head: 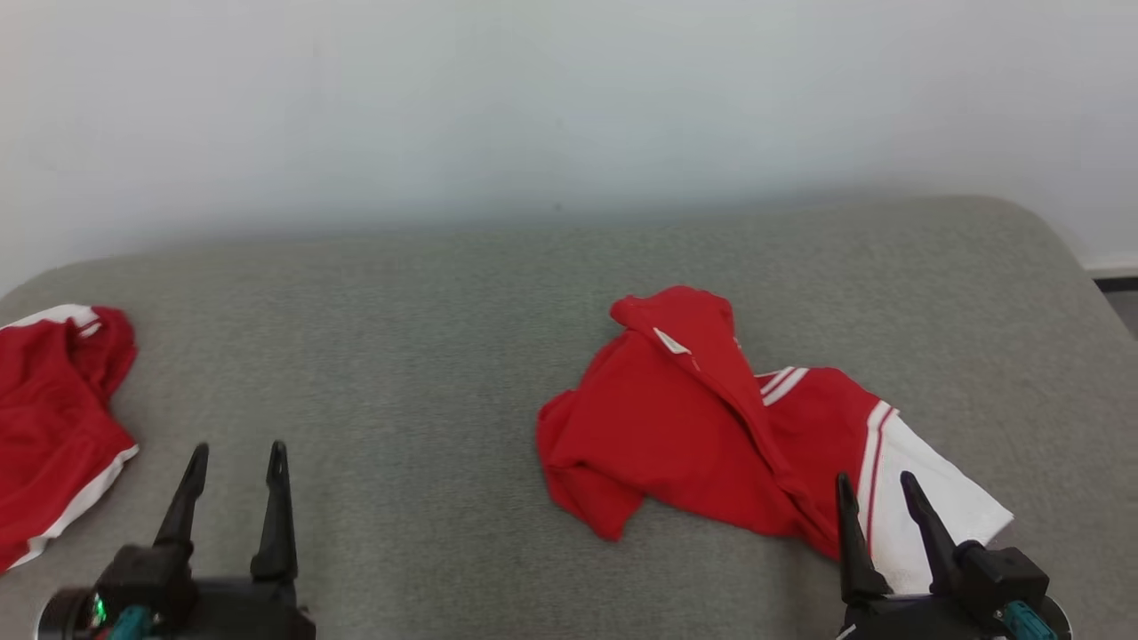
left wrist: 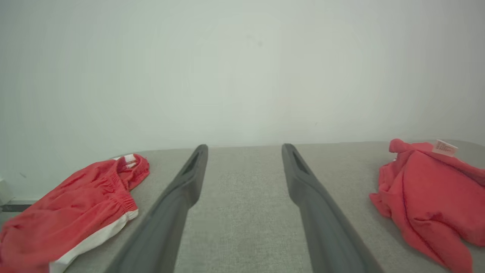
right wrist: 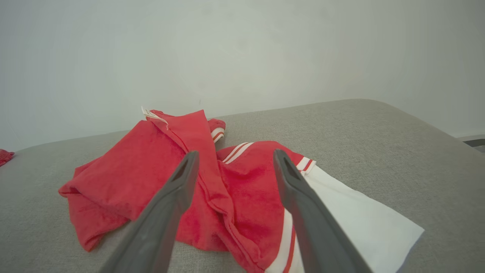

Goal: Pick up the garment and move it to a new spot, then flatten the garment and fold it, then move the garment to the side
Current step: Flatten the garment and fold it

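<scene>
Finding the red garment (head: 676,418) lying crumpled right of centre on the grey padded surface (head: 400,356), bunching into folds, with a white panel (head: 973,508) and red-and-white striped trim spreading toward the near right and a small white label (head: 671,340) sticking up at the far fold. Seeing the right gripper (head: 875,480) sitting at the garment's near right edge, fingers standing apart over the white panel and clamping nothing; not being able to tell whether touching the cloth. Seeing the left gripper (head: 238,446) moving in the air, well apart to the left over bare surface, fingers likewise spreading wide and holding nothing. Noting a second red garment (head: 53,400) with white edging lying at the far left edge, and a pale wall (head: 533,107) rising behind.
</scene>
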Robot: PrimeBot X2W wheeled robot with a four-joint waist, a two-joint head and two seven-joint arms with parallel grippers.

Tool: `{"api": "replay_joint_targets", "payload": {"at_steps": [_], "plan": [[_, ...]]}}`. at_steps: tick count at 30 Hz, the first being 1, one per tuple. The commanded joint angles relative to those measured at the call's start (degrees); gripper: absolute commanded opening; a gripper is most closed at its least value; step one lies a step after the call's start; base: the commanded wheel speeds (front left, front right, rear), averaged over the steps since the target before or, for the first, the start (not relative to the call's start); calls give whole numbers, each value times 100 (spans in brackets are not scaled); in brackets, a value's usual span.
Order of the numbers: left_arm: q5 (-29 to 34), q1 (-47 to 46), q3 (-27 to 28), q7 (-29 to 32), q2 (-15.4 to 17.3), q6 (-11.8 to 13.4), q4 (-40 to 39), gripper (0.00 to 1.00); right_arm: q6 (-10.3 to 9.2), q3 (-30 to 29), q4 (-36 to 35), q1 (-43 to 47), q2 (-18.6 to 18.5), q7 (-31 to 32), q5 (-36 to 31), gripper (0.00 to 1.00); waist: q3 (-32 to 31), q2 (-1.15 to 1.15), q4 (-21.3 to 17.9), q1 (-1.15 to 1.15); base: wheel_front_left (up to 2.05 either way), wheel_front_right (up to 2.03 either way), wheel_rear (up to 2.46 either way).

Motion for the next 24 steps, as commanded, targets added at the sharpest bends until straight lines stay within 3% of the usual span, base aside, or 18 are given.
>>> {"api": "replay_joint_targets", "payload": {"at_steps": [1, 9, 24], "plan": [[-36, -129, -49, -20, 20, 7, 53, 100, -13, 1, 6, -28, 18, -2, 42, 100, 159, 0, -313, -1, 0, 0, 0], [-349, -1621, -824, 12, 331, 7, 1014, 100, -13, 30, 0, -131, 41, -3, 214, 100, 619, 0, -986, -1, 0, 0, 0], [-1205, -3849, -2486, 861, 445, 8, 2869, 100, -13, 144, 19, -374, 44, -3, 522, 100, 1232, 0, -1746, -1, 0, 0, 0]]}}
